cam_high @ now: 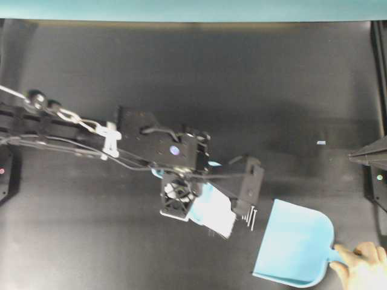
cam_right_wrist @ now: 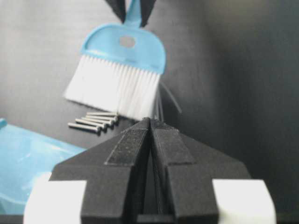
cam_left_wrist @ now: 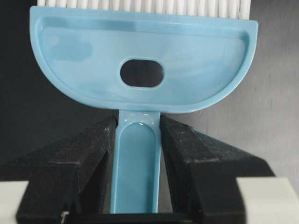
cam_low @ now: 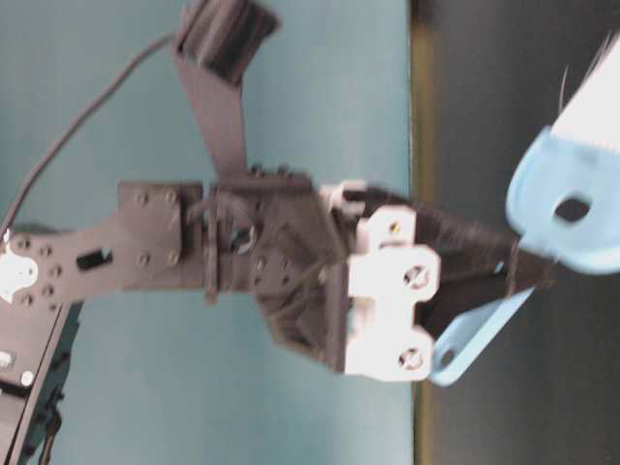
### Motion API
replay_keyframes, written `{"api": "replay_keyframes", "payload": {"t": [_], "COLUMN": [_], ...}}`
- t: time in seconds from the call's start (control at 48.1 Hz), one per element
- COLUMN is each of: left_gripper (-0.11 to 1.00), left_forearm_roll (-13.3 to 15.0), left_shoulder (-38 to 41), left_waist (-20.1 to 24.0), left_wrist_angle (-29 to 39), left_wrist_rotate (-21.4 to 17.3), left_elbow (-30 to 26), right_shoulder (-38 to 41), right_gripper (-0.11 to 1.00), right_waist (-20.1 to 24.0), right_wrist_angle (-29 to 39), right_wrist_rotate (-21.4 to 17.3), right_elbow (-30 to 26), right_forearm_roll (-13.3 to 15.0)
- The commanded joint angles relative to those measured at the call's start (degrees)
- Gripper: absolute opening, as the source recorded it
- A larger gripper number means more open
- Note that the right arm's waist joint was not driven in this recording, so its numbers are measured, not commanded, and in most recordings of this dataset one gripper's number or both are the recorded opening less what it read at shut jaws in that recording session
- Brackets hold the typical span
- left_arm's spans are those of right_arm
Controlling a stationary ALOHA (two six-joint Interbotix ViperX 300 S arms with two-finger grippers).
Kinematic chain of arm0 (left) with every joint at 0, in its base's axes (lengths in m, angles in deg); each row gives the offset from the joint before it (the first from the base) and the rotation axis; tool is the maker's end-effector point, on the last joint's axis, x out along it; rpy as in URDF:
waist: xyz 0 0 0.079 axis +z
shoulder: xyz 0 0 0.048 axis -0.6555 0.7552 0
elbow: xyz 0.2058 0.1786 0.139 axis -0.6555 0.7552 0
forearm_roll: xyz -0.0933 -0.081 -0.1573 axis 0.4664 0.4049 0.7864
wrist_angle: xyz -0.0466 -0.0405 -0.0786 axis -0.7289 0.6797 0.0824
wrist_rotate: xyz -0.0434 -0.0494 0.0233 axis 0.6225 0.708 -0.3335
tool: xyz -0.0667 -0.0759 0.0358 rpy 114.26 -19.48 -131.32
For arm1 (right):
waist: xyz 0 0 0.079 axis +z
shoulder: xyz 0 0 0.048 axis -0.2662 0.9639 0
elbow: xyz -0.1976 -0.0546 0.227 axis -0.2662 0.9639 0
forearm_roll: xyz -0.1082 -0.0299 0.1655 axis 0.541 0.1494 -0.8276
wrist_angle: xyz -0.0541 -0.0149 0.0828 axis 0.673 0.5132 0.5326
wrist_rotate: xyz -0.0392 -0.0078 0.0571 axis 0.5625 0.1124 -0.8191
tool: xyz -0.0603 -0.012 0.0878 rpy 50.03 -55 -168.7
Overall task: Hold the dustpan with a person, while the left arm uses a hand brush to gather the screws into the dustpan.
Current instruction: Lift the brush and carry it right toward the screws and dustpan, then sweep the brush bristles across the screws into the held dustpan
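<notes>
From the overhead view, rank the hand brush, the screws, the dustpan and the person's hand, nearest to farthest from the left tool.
1. Hand brush: gripped by its handle in the left tool, bristles angled lower right.
2. Screws: bunched just right of the bristles.
3. Dustpan: lower right, mouth facing the screws.
4. Person's hand: bottom right corner, on the dustpan's handle.

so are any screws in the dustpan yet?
No. The screws lie bunched on the table between the hand brush and the dustpan, whose tray is bare.
</notes>
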Motion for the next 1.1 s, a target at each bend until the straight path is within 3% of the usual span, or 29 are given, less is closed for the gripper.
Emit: {"api": "replay_keyframes", "payload": {"t": [0.0, 0.436, 0.727, 1.081], "left_gripper": [0.31, 0.31, 0.31, 0.31], "left_forearm_roll": [-0.2, -0.2, -0.2, -0.2], "left_shoulder": [0.5, 7.1, 8.6, 14.4], "left_waist": [-0.1, -1.9, -3.5, -5.4], "left_wrist_angle": [-0.2, -3.1, -6.5, 2.2], "left_wrist_rotate": [-0.4, -2.6, -5.3, -8.6], "left_elbow": [-2.4, -15.1, -18.0, -33.8], "right_shoulder": [0.3, 0.3, 0.3, 0.3], "right_gripper": [0.00, 0.00, 0.00, 0.00], "right_waist": [0.0, 0.0, 0.0, 0.0], "right_wrist_angle": [-0.3, -0.3, -0.3, -0.3], "right_wrist_rotate": [-0.4, -0.4, -0.4, -0.4], "right_elbow": [-0.4, -0.3, -0.3, -0.3], "right_forearm_roll": [0.1, 0.0, 0.0, 0.1]}}
